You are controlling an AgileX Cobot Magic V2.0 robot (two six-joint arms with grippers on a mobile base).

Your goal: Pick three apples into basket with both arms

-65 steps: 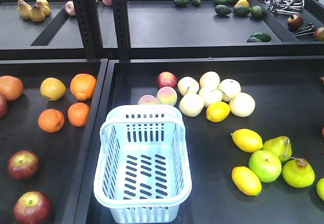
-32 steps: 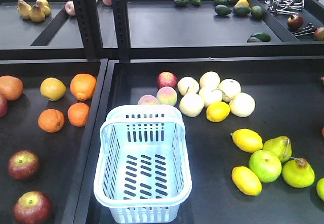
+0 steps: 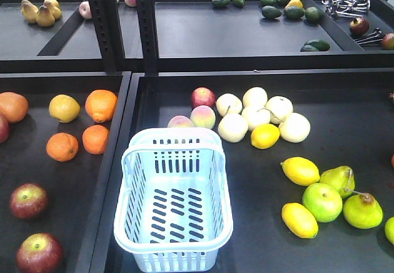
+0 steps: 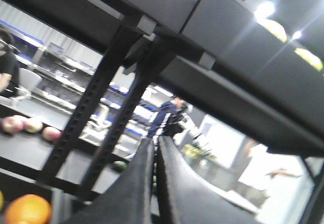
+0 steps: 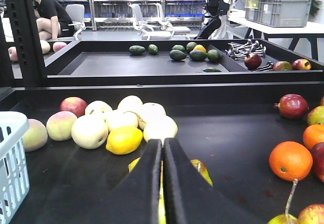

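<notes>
Basket [image 3: 178, 259]: pale blue-white, slotted pattern on sides and bottom. Far apple [image 3: 28, 200]: dark red, yellow-green patch at stem. Near apple [image 3: 39, 252]: same colouring. Oranges [image 3: 101, 105]: orange. Lemons [image 3: 300, 171]: yellow. Pears [image 3: 362, 211]: green-yellow. Tray [image 3: 345, 119]: black.

The basket [image 3: 175, 246] is smooth, pale moulded plastic with a slight sheen, standing on a matt black surface [image 3: 345, 100]. Left of the basket, the apples [image 3: 29, 200] have glossy skin and the oranges [image 3: 62, 146] a duller, pitted peel. Behind the basket, the upright post [image 3: 144, 20] looks like black-painted perforated metal.
</notes>
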